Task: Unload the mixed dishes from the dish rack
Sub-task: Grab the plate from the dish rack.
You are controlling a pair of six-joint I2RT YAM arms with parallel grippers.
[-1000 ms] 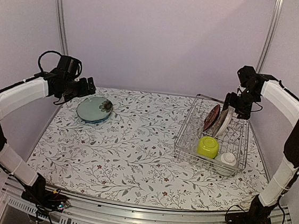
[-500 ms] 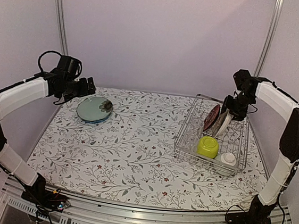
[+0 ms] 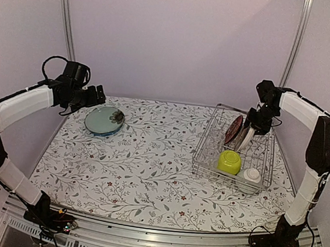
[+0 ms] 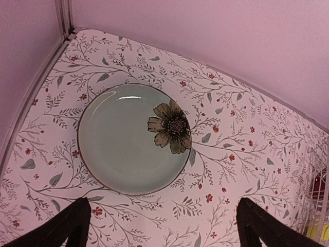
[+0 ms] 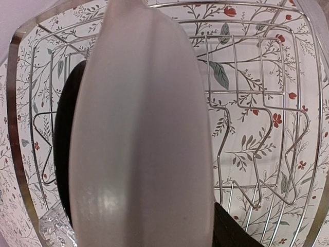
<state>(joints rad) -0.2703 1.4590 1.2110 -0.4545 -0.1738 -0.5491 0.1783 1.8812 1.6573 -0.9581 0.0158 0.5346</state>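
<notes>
My right gripper (image 3: 253, 122) has slid in and down since a second ago and now sits at the top edge of the grey plate (image 3: 246, 134). My left arm hasn't budged.

The rack (image 3: 211, 137) stands at 3 o'clock on the table (image 3: 148, 169). At its far end, 12 o'clock, the grey plate stands on edge between prongs. The red plate (image 3: 233, 129) leans just beside it at 9 o'clock. Upright like that, they offer me only a rim to pinch. That rim fills my right wrist view (image 5: 144, 144), and I cannot tell whether I'm clamped on it yet.

The blue-green plate (image 3: 103, 120) is already out, lying flat at the table's 10 o'clock. My left gripper (image 3: 97, 96) hovers by it, fingers apart and empty.

The lime bowl (image 3: 229, 161) looks to be upside down at the rack's 6 o'clock. The white bowl (image 3: 251, 175) sits just beside it at 4 o'clock.
</notes>
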